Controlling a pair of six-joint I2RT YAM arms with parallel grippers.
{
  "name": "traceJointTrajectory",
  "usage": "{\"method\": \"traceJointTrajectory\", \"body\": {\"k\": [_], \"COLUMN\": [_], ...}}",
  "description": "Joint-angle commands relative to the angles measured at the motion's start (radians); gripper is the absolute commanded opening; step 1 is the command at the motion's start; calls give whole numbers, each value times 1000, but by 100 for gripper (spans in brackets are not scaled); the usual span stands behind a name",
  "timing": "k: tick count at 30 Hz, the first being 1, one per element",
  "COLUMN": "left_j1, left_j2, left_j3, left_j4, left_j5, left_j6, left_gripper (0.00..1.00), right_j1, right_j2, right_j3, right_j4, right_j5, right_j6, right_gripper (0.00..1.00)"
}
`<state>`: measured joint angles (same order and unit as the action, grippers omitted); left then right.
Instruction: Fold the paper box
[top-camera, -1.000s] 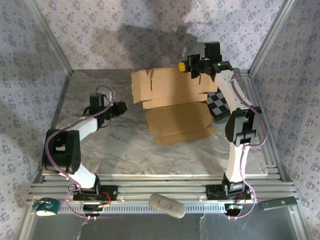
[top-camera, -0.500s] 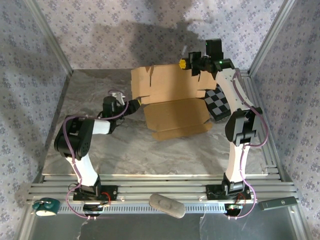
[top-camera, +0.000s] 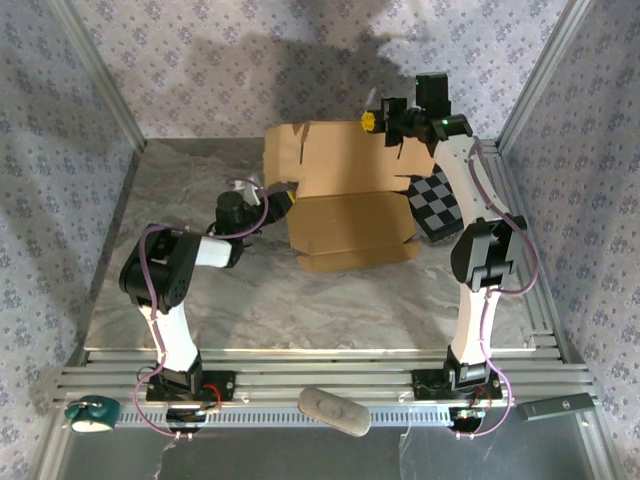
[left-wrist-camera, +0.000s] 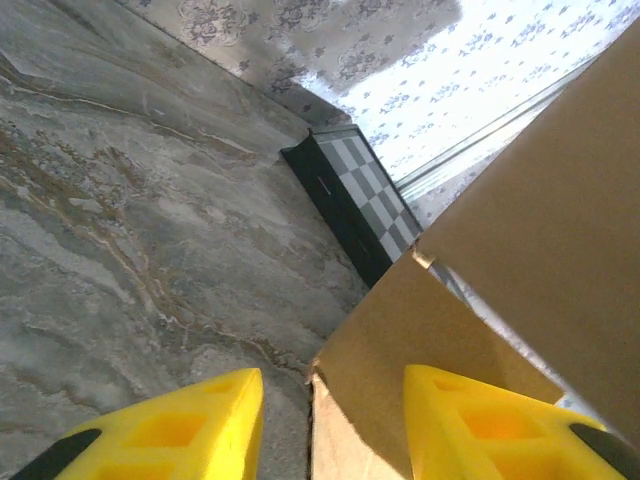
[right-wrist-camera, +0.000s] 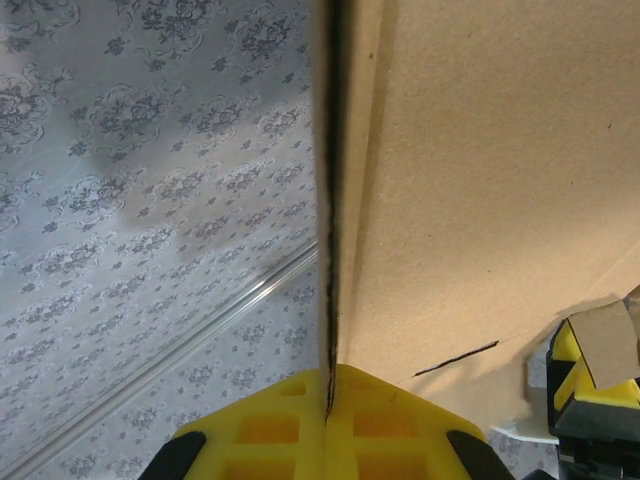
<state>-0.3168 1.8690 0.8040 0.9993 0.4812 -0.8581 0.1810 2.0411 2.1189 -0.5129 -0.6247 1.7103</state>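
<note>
Left pincer (top-camera: 284, 196) advanced, spread, to paper box (top-camera: 352, 218); right pincer (top-camera: 370, 124) pinches it beside checkerboard panel (top-camera: 437, 206).

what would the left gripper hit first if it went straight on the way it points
Most likely the paper box: its flap edge sits just ahead of the left gripper. The checkerboard panel lies farther on, though depth is unclear.
</note>
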Motion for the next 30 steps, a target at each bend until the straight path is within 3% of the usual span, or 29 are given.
{"method": "traceJointTrajectory", "body": {"k": [1,19,30], "left_j1": [-9,-86,-116], "left_j2": [12,45,55], "left_j3": [37,143,240], "left_j4": [70,-78,-260], "left_j5": [-25,-60,-30], "left_j6": [-42,32,173], "left_gripper": [42,46,38], "right_j1": [-4,6,11], "right_j2": [12,1,-7], "right_j3": [36,30,16], "right_j4": [30,50,70], "right_j5": [3,7,-1], "right_j6": [29,55,74], "right_gripper": [0,0,0]}}
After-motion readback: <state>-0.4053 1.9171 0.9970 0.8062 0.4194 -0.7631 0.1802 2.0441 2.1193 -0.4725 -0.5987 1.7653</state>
